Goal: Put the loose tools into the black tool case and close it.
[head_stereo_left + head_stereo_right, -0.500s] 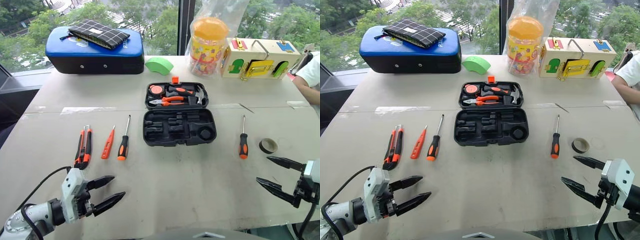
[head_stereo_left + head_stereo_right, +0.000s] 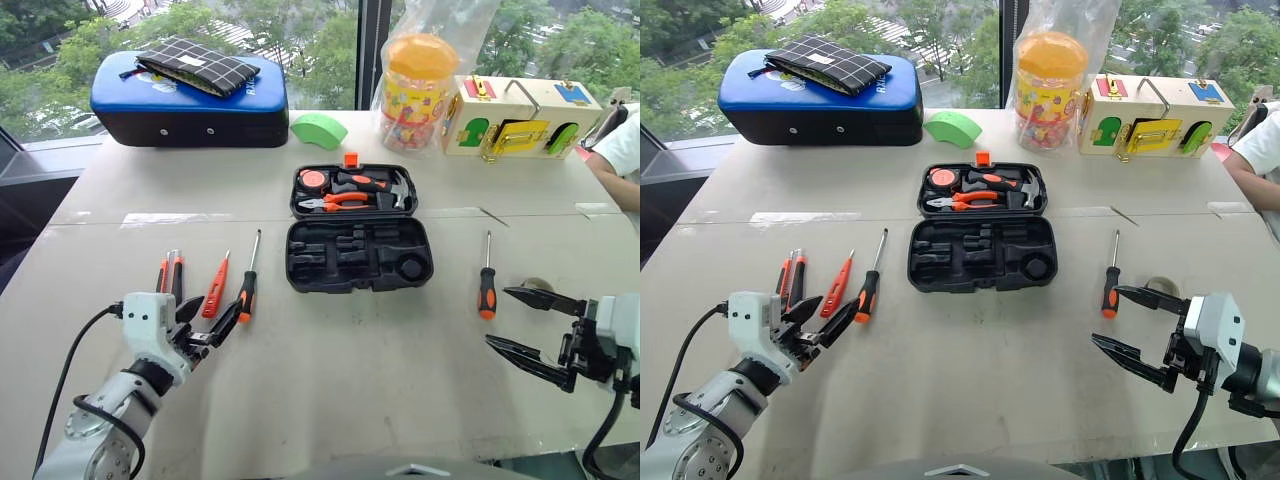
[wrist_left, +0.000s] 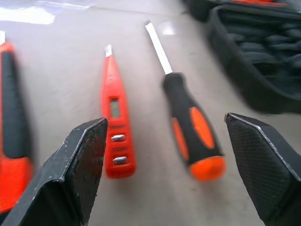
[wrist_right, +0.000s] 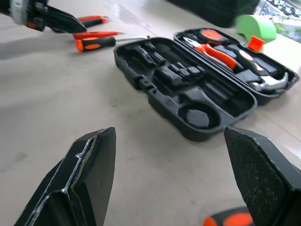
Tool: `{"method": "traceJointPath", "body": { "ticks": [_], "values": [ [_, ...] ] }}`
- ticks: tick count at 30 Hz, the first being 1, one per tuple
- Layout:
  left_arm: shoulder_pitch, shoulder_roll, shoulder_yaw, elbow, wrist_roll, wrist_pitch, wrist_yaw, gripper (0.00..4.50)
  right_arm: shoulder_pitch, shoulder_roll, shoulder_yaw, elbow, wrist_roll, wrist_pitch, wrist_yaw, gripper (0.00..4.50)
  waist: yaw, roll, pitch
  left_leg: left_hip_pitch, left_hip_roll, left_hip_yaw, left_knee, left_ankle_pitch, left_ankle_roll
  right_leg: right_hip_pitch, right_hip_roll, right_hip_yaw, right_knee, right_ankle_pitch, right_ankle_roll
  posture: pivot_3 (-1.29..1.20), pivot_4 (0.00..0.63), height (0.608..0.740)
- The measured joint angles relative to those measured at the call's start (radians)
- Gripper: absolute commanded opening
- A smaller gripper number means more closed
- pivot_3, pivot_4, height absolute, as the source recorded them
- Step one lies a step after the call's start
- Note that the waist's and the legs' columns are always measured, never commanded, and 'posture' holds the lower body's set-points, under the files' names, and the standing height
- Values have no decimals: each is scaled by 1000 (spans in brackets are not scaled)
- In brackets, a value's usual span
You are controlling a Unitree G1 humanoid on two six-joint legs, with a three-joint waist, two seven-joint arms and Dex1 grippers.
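The black tool case (image 2: 358,255) lies open mid-table, its near half showing bare recesses and its far half (image 2: 352,190) holding pliers, a hammer and a tape. To its left lie a chunky cutter (image 2: 168,275), a slim orange tester (image 2: 215,287) and a screwdriver (image 2: 247,285). My left gripper (image 2: 212,318) is open just short of their handles; the left wrist view looks straight at the tester (image 3: 115,120) and the screwdriver (image 3: 190,127). A second screwdriver (image 2: 487,285) lies right of the case. My right gripper (image 2: 497,317) is open, close beside its handle.
A brown tape roll (image 2: 538,287) sits partly behind my right gripper's far finger. At the back stand a blue-topped case (image 2: 190,100), a green piece (image 2: 318,130), a yellow jar (image 2: 415,90) and a wooden latch box (image 2: 520,118). A person's arm (image 2: 620,160) rests at the right edge.
My left gripper has moved forward from the table's near edge up to the three tools' handles. My right gripper has shifted left toward the lone screwdriver.
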Motion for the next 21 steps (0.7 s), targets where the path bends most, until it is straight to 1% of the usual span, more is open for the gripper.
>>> {"method": "traceJointPath", "body": {
  "ticks": [4,6,7,8,10,12,13,14,17,19,21],
  "values": [
    [-95,-32,-134,-47,50,113,133,4032,-30,-14,15,-26,14,20,-17,3658,5,-2,-2,0,-1,0,1,0,0,0,1,0,1,0,0,0,150,740],
    [-130,-57,-184,-44,78,149,183,3531,-35,-20,16,-31,19,34,-21,3658,4,-3,-2,0,0,0,1,1,1,0,1,0,1,0,0,0,150,740],
    [-137,-61,-191,-42,87,154,196,3341,-35,-21,16,-33,21,37,-22,3658,3,-3,-2,0,0,0,0,1,1,0,1,0,1,0,0,0,150,740],
    [-141,-65,-193,-36,94,155,203,3096,-36,-22,16,-33,21,38,-23,3658,3,-2,-2,0,0,0,0,1,1,0,1,0,1,0,0,0,150,740],
    [-161,-72,-198,0,121,161,223,2456,-43,-31,17,-34,33,48,-23,3658,3,-1,-2,1,0,0,0,1,2,0,2,0,1,0,0,0,150,740],
    [-180,-73,-197,18,130,165,230,1565,-66,-41,17,-47,53,58,-25,3658,3,0,-3,1,0,0,0,1,2,0,1,0,1,0,0,0,150,740],
    [-182,-73,-204,18,130,165,225,1045,-70,-42,17,-58,60,59,-27,3658,4,-1,-3,1,0,0,0,1,2,0,1,0,1,0,0,0,150,740],
    [-182,-75,-206,18,131,164,223,802,-73,-43,18,-68,66,61,-28,3658,4,-1,-3,0,0,0,0,1,2,0,1,0,1,0,0,0,150,740],
    [-182,-82,-196,26,132,149,211,820,-81,-45,20,-85,79,73,-38,3658,5,-1,-3,0,0,0,0,1,2,0,1,0,1,0,0,0,150,740],
    [-188,-96,-167,43,129,110,203,820,-83,-45,21,-86,84,81,-45,3658,4,-2,-3,0,0,0,0,1,2,0,1,0,1,0,0,0,150,740],
    [-243,-84,-119,50,119,63,175,820,-88,-44,23,-90,84,82,-58,3658,7,-3,-3,0,0,-1,1,1,2,0,1,-1,1,0,0,0,150,740]
  ]
}}
